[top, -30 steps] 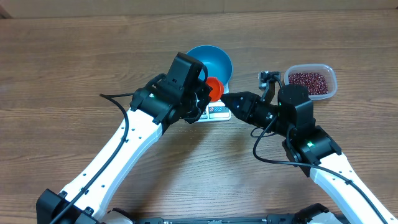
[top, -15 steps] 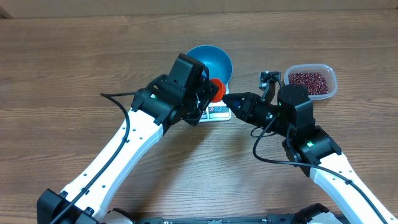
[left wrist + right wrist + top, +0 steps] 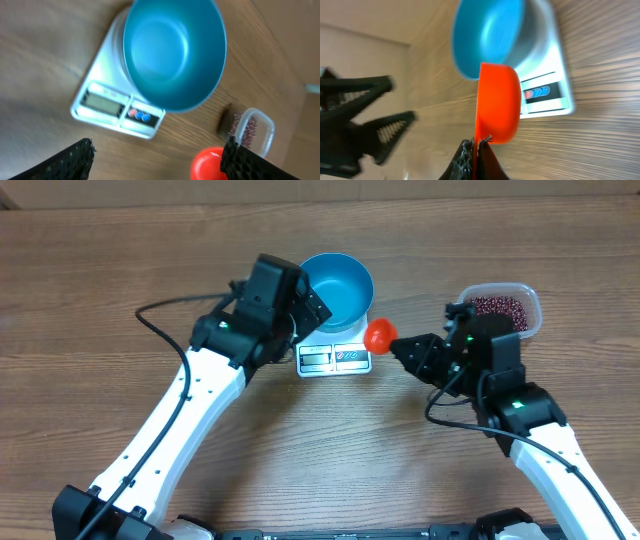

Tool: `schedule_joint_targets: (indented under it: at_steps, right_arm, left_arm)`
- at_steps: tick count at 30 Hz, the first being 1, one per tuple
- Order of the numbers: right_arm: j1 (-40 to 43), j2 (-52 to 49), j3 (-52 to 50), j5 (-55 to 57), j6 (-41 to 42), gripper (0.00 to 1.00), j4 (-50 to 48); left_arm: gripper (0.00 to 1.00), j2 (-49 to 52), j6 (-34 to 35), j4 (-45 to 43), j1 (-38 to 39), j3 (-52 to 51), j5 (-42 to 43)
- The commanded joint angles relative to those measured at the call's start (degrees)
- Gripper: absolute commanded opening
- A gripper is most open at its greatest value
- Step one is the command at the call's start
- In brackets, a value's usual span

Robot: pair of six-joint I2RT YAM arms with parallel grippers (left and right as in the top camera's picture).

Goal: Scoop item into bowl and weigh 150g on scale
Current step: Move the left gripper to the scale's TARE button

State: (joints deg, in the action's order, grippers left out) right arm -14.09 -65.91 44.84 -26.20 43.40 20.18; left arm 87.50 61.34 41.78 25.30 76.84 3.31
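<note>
The blue bowl [image 3: 337,286] stands on the white scale [image 3: 334,358], and its inside shows only bare blue [image 3: 172,50]. The dark red beans [image 3: 495,307] lie in a clear tub [image 3: 527,313] at the right. My right gripper [image 3: 402,346] is shut on the thin handle of an orange-red scoop [image 3: 378,334], which hangs just right of the scale; the wrist view shows the scoop [image 3: 497,102] on edge above the pinched fingers [image 3: 477,150]. My left gripper [image 3: 308,315] is open at the bowl's left rim, with nothing between its wide-set fingers [image 3: 60,162].
Bare wooden tabletop lies all round the scale. The clear tub [image 3: 252,130] stands near the table's right side, behind the right arm. A small dark shadow lies beside the tub's left wall. The two arms reach in from the near edge.
The left gripper has let go of the scoop, opened wide and drawn back to the left. The right gripper, shut on the scoop's handle, has carried it right, off the scale.
</note>
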Motion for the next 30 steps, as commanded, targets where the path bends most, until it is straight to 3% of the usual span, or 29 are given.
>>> schedule_joint_targets:
  at_steps: [1,3,5,7,10,12,14,17,23,30]
  right_arm:
    - [3.32,3.54,1.42,-0.42,-5.6,0.04,2.43]
    - [5.73,5.44,1.44,-0.42,-7.63,0.04,5.03]
    - [7.52,6.67,1.81,-0.37,-9.92,0.04,7.69]
    - [9.46,7.37,2.75,-0.39,-12.5,0.04,10.84]
    - [14.16,7.56,6.51,-0.39,-17.49,0.04,18.86]
    - [16.15,7.56,8.72,-0.37,-19.93,0.04,22.34]
    - [17.68,7.56,10.71,-0.24,-22.1,0.04,25.05]
    - [19.71,7.56,13.09,-0.07,-24.33,0.04,28.06]
    - [21.29,7.5,13.79,0.76,-24.63,0.04,29.68]
    - [21.29,7.5,13.79,2.19,-24.59,0.04,29.68]
  left_arm:
    - [0.84,0.15,-19.1,-1.16,-1.55,0.07,-1.33]
    - [0.85,0.07,-29.11,-1.77,-1.66,0.28,-0.76]
    - [0.85,0.02,-34.58,-1.73,-1.66,0.74,-0.76]
    - [0.85,-0.13,-38.14,-1.44,-1.66,1.36,-0.74]
    - [0.76,-0.63,-42.71,0.5,-1.6,3.5,-0.66]
    - [0.62,-0.76,-44.13,1.81,-1.57,4.46,0.26]
    - [0.31,-0.94,-45.11,3.06,-1.4,4.66,2.91]
    - [0.04,-0.94,-45.09,5.7,-0.37,4.57,4.68]
    - [0.04,-0.94,-46.1,6.67,5.18,-0.55,-0.22]
    - [0.04,-0.94,-48.09,-10.4,8.81,-15.26,-0.72]
